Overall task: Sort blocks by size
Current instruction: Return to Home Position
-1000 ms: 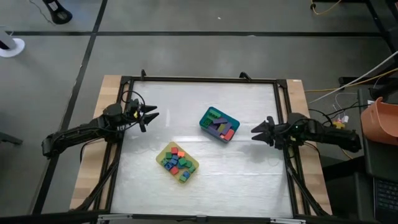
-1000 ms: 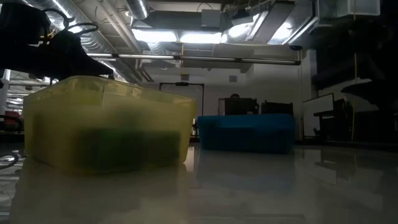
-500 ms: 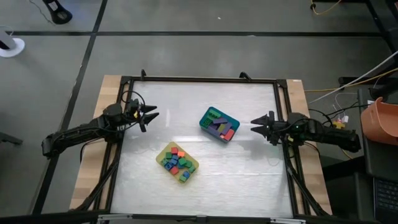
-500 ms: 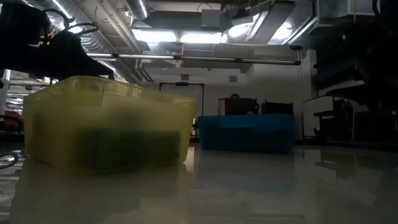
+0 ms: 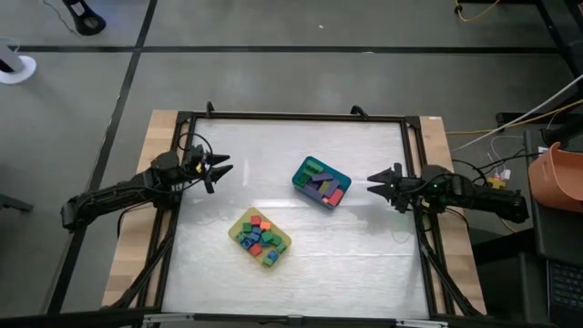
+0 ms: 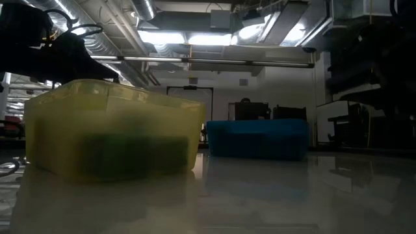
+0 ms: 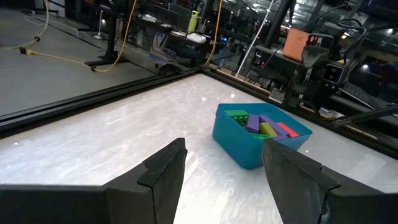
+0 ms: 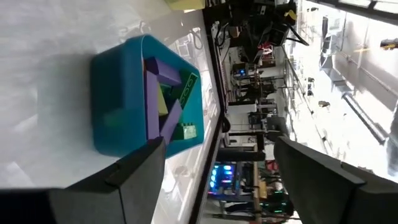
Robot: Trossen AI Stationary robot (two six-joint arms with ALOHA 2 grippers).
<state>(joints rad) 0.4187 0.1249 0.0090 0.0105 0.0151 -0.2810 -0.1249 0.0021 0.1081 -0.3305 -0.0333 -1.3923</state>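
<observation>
Blocks blur inside the low view's yellow tray; left gripper and right gripper fingers spread, empty.

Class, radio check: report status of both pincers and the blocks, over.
Left pincer open, empty, left of teal tray. Right pincer open, empty, right of it. Short blocks in yellow tray, long bars in teal tray. Nothing in the way.

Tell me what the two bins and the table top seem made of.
Yellow bin: likely translucent plastic; dark shapes show through its wall.
Blue bin: opaque smooth plastic, probably, by its even sheen.
Table top: glossy white sheet, perhaps laminate; it reflects the bins.
</observation>
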